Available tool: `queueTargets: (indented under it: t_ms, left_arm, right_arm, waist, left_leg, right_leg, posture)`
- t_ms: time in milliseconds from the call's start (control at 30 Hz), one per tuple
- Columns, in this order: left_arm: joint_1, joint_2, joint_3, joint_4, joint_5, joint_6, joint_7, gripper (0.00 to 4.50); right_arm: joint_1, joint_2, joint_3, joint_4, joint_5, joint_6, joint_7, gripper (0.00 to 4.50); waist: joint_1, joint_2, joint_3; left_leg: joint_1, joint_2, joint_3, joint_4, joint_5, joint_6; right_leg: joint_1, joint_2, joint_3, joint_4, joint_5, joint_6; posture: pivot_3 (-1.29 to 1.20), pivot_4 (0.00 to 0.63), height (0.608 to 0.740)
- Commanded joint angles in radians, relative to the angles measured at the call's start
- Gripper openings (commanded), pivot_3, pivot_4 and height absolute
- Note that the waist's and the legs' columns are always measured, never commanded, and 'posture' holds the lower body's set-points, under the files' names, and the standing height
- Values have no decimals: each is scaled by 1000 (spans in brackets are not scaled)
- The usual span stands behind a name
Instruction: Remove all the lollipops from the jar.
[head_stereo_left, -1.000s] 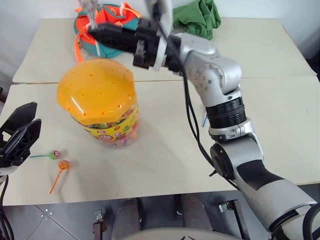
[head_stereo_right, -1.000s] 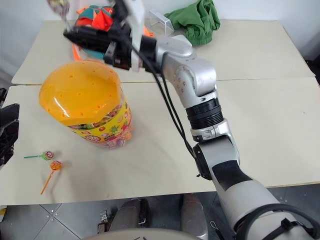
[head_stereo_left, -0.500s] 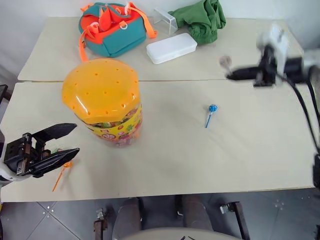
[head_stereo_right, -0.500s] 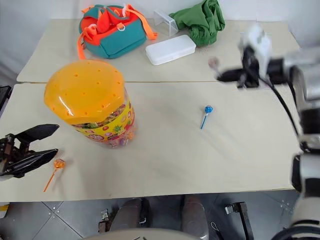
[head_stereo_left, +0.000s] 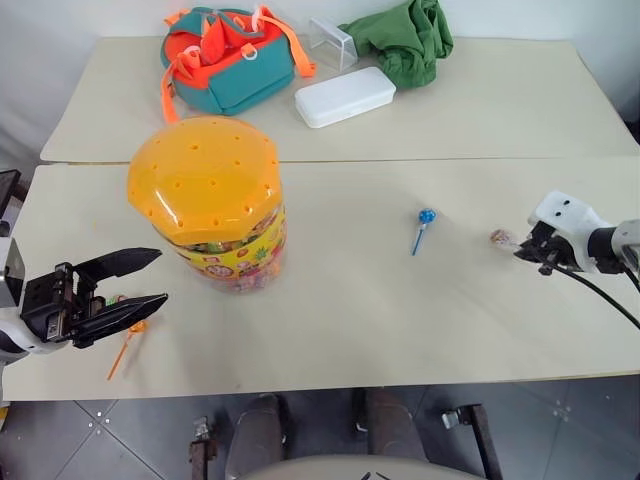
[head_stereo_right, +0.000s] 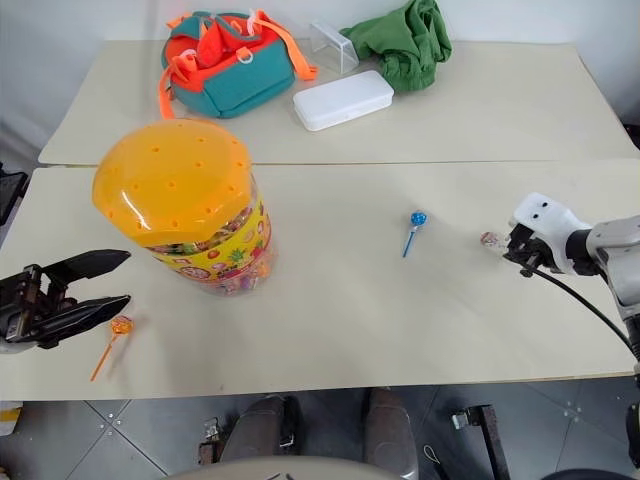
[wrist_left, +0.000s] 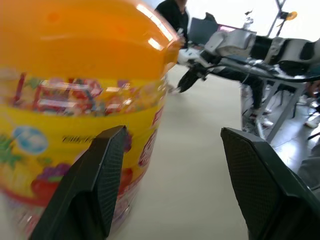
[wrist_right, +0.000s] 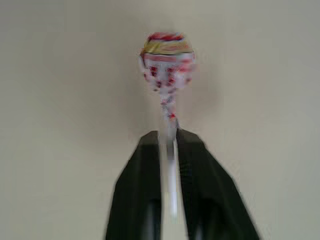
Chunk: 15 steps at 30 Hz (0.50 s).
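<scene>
The jar (head_stereo_left: 208, 205), a clear plastic tub under a domed, glossy orange-yellow lid dotted with small holes, is standing on the left part of the smooth beige table (head_stereo_left: 330, 300); wrapped sweets are showing through its wall above a yellow printed label band whose writing is too blurred to read. An orange lollipop (head_stereo_right: 120, 326) and a green lollipop (head_stereo_left: 117, 299) are lying near the left pincer (head_stereo_left: 148, 277), which is hovering with its black textured fingers spread apart. A blue lollipop (head_stereo_left: 426, 216) is lying right of the jar. The right pincer (wrist_right: 167, 142) is pinching the thin stick of a white lollipop (wrist_right: 167, 61) with a striped, crinkled wrapper, at the table's right.
</scene>
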Motion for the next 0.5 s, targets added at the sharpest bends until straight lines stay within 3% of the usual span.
queueTargets:
  t_ms: [33, 133, 267, 400, 500]
  left_arm:
    - [-4, -4, 21, -12, 24, -27, 46, 3190]
    - [15, -11, 27, -5, 47, -30, 74, 3190]
    - [32, -6, 81, 55, 90, -32, 158, 3190]
    - [51, -29, 160, 81, 88, -39, 234, 3190]
    - [91, -93, 178, 25, 131, -82, 318, 3190]
  right_arm:
    - [5, 73, -190, -44, 205, 15, 63, 2032]
    - [39, 140, -342, -124, 396, -16, 176, 2982]
    - [76, 253, -434, -224, 487, -146, 174, 4328]
    - [45, 372, -321, -333, 441, -358, 228, 4421]
    - [26, 458, -265, -294, 405, -498, 240, 4421]
  waist:
    - [0, 0, 0]
    - [-2, 0, 0]
    - [1, 0, 0]
    - [-4, 0, 0]
    - [-2, 0, 0]
  left_leg:
    - [0, 0, 0, 0, 0, 0]
    - [0, 0, -1, 0, 0, 0]
    - [0, 0, -1, -1, 0, 0]
    - [1, 0, -2, 1, 0, 0]
    - [1, 0, -2, 1, 0, 0]
  right_leg:
    - [0, 0, 0, 0, 0, 0]
    - [1, 0, 0, 0, 0, 0]
    - [1, 0, -1, 0, 0, 0]
    - [1, 0, -1, 1, 0, 0]
    - [1, 0, -1, 1, 1, 0]
  posture:
    - [0, 150, 740]
    - [0, 150, 740]
    - [0, 150, 740]
    - [0, 150, 740]
    - [0, 150, 740]
